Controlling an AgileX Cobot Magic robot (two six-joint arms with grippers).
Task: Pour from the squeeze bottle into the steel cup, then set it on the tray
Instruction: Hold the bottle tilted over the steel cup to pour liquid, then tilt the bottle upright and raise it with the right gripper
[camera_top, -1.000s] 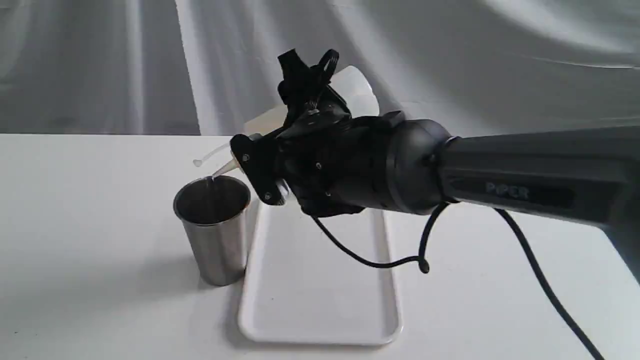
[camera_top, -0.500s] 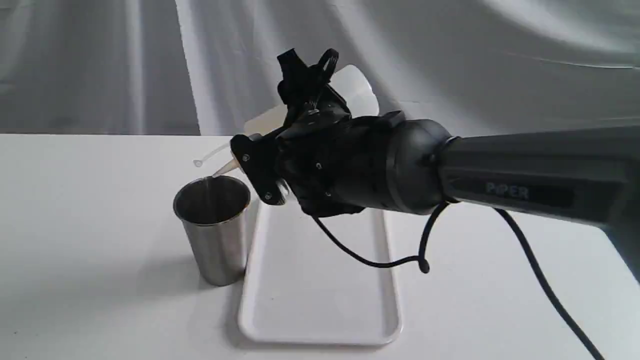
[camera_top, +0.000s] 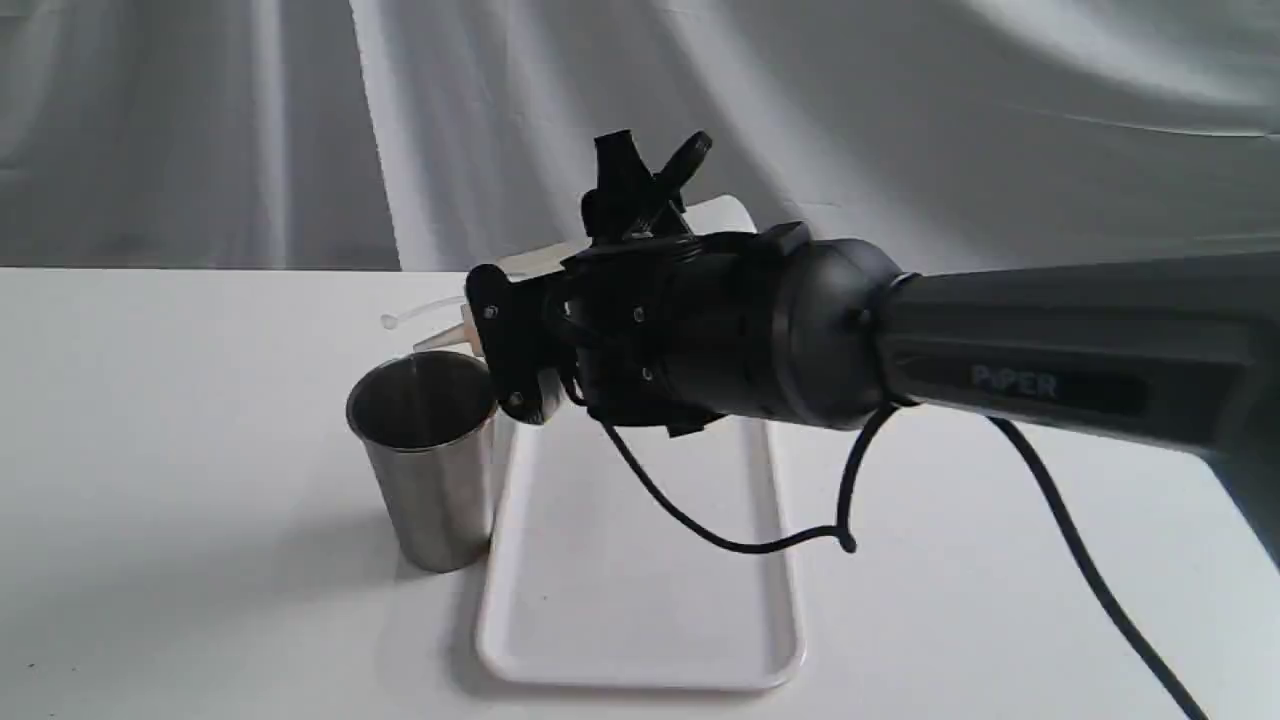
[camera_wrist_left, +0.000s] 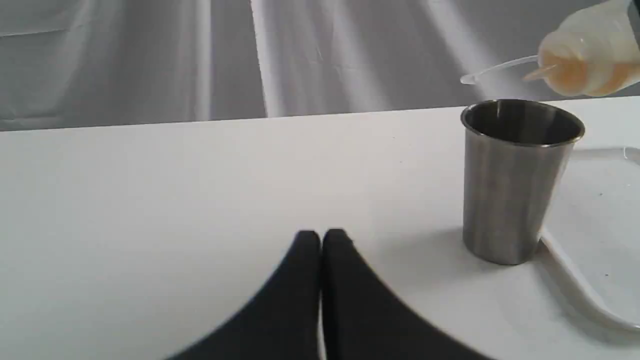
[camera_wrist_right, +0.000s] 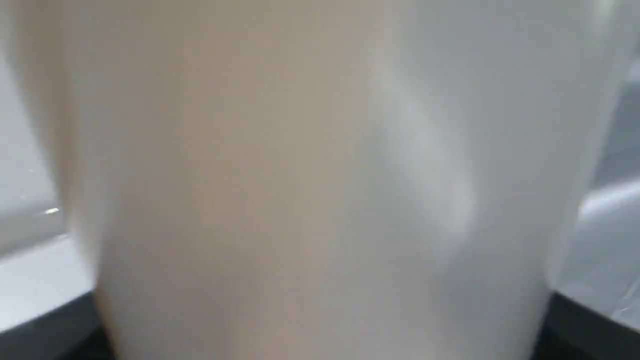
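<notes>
The steel cup (camera_top: 425, 455) stands on the table against the left edge of the white tray (camera_top: 640, 580). My right gripper (camera_top: 560, 290) is shut on the squeeze bottle (camera_top: 530, 262), held nearly level above the tray's far end. The nozzle (camera_top: 440, 340) pokes out just over the cup's far rim, with the cap strap above it. Amber liquid sits at the bottle's (camera_wrist_left: 590, 55) nozzle end. Up close, the bottle's body (camera_wrist_right: 320, 175) fills the right wrist view. My left gripper (camera_wrist_left: 320, 240) is shut and empty, well above the table to the left of the cup (camera_wrist_left: 515, 185).
The right arm and its black cable (camera_top: 760, 540) hang over the tray's middle. A grey cloth backdrop (camera_top: 200, 130) rises behind the white table (camera_top: 180, 600). The tray's corner (camera_wrist_left: 595, 240) lies just past the cup in the left wrist view.
My right gripper has rolled back with the bottle. The bottle's base has dropped and the nozzle has risen from pointing down into the cup to nearly level.
</notes>
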